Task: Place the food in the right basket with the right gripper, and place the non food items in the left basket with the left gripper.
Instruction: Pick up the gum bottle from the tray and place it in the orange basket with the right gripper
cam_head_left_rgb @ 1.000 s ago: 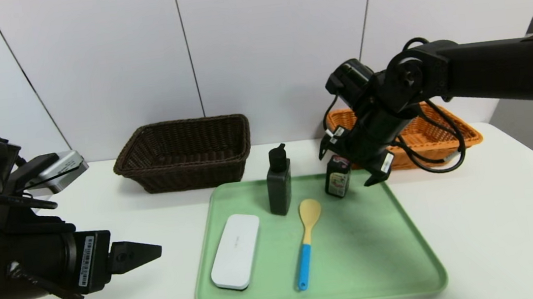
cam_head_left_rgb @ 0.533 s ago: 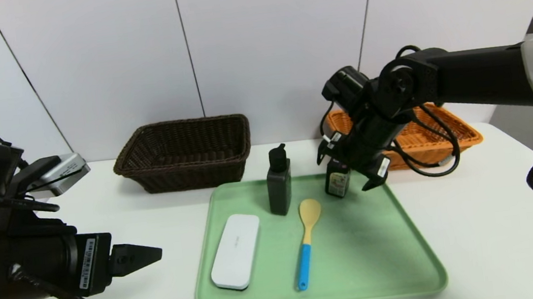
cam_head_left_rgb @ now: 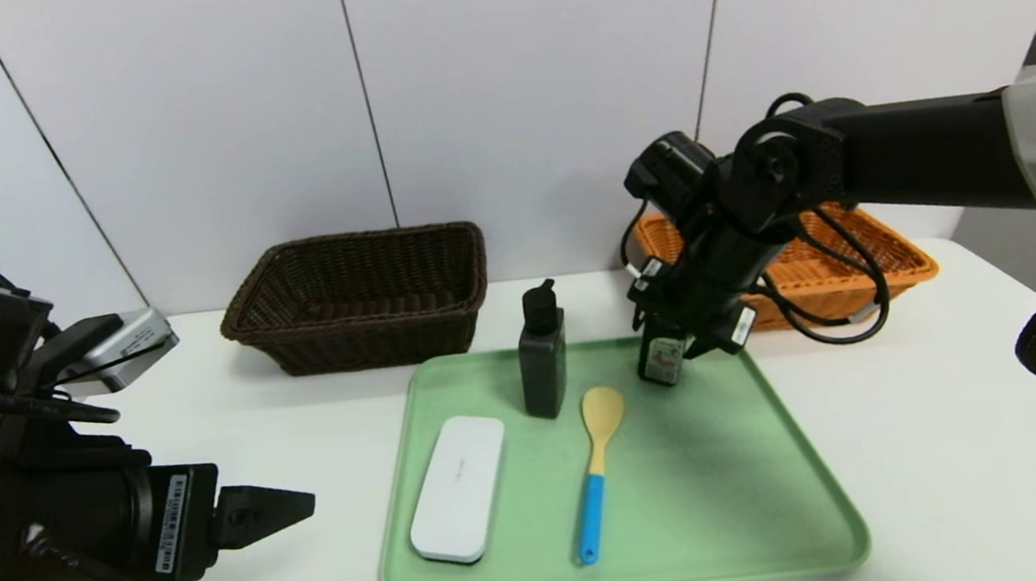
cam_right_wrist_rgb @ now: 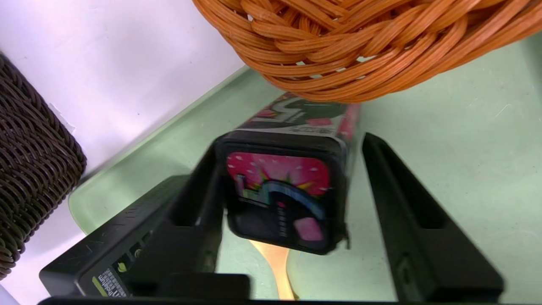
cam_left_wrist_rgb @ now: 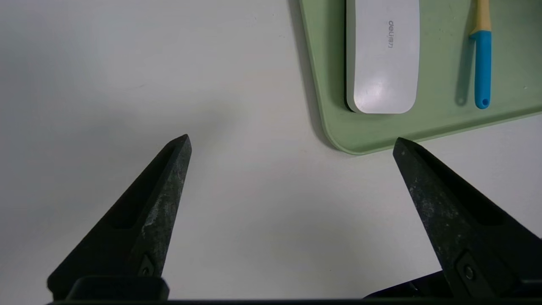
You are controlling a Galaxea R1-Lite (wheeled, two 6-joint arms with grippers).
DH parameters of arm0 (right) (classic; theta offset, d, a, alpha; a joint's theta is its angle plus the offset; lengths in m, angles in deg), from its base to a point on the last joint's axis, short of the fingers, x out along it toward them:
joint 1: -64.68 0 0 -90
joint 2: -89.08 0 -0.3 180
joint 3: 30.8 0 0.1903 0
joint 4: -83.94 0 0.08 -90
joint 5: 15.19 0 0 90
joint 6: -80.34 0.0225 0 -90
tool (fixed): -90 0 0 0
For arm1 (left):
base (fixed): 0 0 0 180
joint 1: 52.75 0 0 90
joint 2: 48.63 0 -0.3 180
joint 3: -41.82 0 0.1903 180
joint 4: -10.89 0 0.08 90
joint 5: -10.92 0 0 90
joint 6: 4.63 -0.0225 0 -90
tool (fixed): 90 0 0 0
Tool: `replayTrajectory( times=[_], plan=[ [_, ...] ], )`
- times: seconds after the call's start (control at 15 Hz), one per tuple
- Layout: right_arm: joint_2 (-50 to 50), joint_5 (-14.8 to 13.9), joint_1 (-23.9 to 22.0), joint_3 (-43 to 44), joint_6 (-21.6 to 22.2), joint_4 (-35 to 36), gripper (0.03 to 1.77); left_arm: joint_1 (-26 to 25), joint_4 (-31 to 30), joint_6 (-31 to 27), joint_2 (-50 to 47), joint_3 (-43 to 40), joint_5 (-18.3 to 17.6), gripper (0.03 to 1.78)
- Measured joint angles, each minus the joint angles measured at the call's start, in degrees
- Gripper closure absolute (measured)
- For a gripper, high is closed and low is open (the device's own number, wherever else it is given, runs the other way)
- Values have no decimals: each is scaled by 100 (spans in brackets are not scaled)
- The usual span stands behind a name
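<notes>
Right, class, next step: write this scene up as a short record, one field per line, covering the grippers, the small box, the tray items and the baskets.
right gripper: around the small dark box, fingers either side, a gap on one side
left gripper: idle over the table, fingers wide apart
on tray: white case, black bottle, spoon, small dark box
left basket: dark brown, behind the tray
right basket: orange-tan, partly hidden by the right arm
</notes>
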Motion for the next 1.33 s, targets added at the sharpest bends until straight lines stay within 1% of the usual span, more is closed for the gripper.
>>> replayTrajectory(
  times=[0.13, 0.33, 0.53, 0.73, 0.87, 1.0, 1.07, 1.2, 1.33],
  plan=[
    [1, 6, 0, 0, -10, 2, 101, 0, -2, 5, -9, -13, 0, 12],
    [-52, 27, 2, 0, -7, -68, 101, -2, -2, 5, -11, -27, -2, 12],
    [-252, 74, 9, -5, -30, -407, 101, -2, -2, 5, -12, -46, -7, 12],
    [-584, 400, 24, -5, -40, -722, 101, -2, -2, 11, -17, -57, -29, 12],
    [-909, 680, 41, -10, -88, -868, 101, -2, 0, 41, -9, -57, -33, 12],
    [-1297, 967, 16, -10, -341, -896, 101, -7, -2, 49, -2, -39, -33, 12],
    [-1499, 1018, -26, -10, -584, -887, 101, -7, -2, 55, -4, -35, -29, 12],
    [-1846, 1015, -174, -10, -1172, -728, 101, -13, -2, 60, -9, -33, -33, 12],
    [-2122, 901, -466, -10, -1642, -190, 101, -11, -2, 60, -15, -33, -35, 12]
  ],
)
